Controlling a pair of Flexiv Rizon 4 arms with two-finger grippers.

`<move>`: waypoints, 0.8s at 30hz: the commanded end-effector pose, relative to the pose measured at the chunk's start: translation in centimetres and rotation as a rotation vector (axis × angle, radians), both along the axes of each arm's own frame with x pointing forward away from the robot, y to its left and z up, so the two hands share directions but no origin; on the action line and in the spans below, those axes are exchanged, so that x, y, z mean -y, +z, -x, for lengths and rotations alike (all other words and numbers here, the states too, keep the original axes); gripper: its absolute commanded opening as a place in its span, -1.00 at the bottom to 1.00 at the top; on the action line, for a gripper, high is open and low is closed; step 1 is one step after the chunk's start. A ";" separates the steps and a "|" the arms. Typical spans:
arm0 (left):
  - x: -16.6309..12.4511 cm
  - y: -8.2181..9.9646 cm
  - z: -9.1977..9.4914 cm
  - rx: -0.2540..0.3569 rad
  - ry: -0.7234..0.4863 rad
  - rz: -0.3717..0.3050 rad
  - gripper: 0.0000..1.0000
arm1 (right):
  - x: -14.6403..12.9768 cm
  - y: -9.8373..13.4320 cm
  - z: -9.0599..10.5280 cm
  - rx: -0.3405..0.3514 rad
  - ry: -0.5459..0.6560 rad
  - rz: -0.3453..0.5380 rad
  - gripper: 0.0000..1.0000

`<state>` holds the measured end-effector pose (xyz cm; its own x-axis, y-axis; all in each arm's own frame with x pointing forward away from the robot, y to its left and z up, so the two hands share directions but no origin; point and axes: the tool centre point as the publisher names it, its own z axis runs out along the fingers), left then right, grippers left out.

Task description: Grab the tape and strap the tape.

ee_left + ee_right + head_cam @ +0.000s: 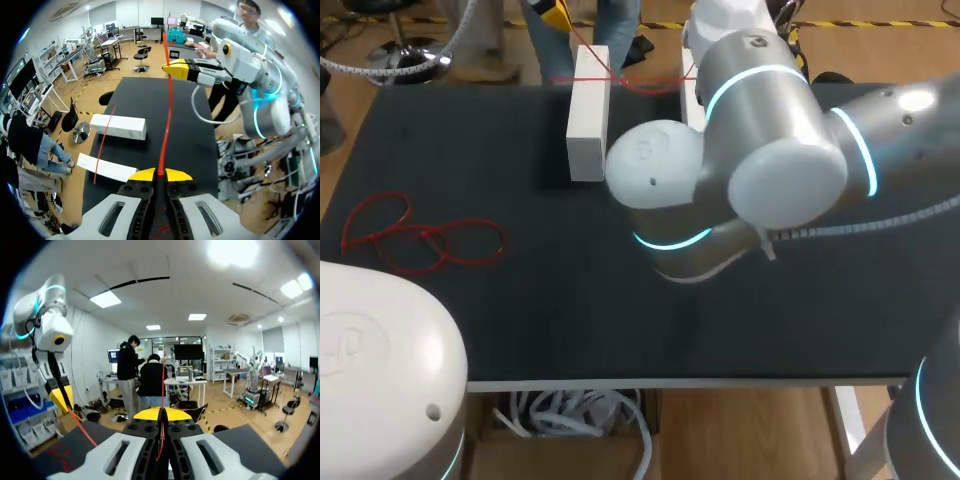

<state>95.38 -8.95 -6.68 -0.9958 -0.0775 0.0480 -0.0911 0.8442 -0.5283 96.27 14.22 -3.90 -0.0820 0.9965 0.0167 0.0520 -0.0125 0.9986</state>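
The red tape [166, 115] hung slack above the black table [195, 135] between the two grippers, and in the head view a stretch of it crossed the far end of a white block [588, 110]. The left gripper [160, 175] had its yellow tips pinched together on one end of the tape. The right gripper [161, 415] was likewise closed tight on the tape, while a loose red tangle [420, 240] lay on the table.
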 end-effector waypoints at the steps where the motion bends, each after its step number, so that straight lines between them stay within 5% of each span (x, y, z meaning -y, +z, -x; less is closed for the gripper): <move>1: 0.0 0.1 0.0 -0.002 0.000 -0.004 -1.00 | -1.0 1.1 0.2 0.002 -0.129 0.150 -1.00; 24: 0.0 0.1 0.0 -0.002 0.000 -0.004 -1.00 | -3.5 2.6 0.3 0.014 0.004 0.719 -1.00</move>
<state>95.37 -8.95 -6.68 -0.9958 -0.0777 0.0478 -0.0913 0.8441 -0.5284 96.15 17.38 -1.98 -0.0709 0.7805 -0.6211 0.0319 0.6241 0.7807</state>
